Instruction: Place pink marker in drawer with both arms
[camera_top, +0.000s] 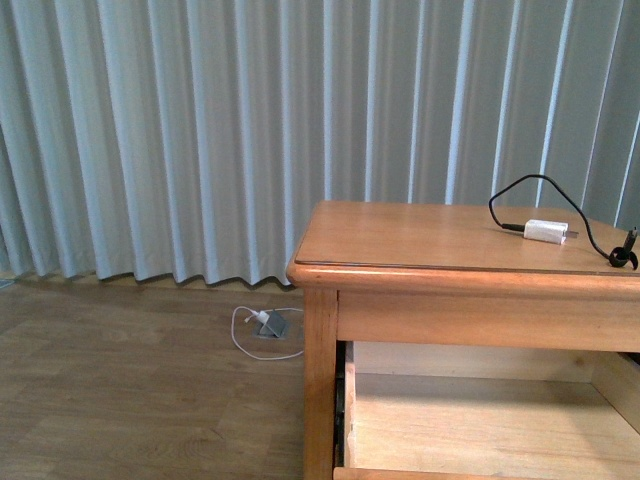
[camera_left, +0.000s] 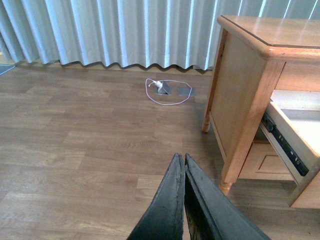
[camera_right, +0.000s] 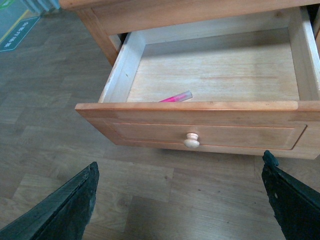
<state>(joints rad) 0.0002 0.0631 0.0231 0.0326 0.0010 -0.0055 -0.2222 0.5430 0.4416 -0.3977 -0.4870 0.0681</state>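
The pink marker (camera_right: 176, 97) lies inside the pulled-out drawer (camera_right: 200, 131), on its pale floor close behind the front panel, partly hidden by that panel's top edge. The round knob (camera_right: 191, 141) faces my right gripper (camera_right: 180, 165), which hangs open over the floor in front of the drawer, its fingers (camera_right: 70, 205) spread wide and empty. My left gripper (camera_left: 181, 159) is shut on nothing, low over the wooden floor, left of the table leg (camera_left: 245, 135). The drawer (camera_top: 480, 425) also shows open in the front view; neither arm appears there.
On the wooden table top (camera_top: 420, 235) lies a white charger plug (camera_top: 546, 231) with a black cable (camera_top: 540, 190). A grey floor socket (camera_top: 271, 324) with a white cord sits by the pleated curtain (camera_top: 200, 130). A lower cabinet front (camera_left: 265, 162) shows beneath the drawer.
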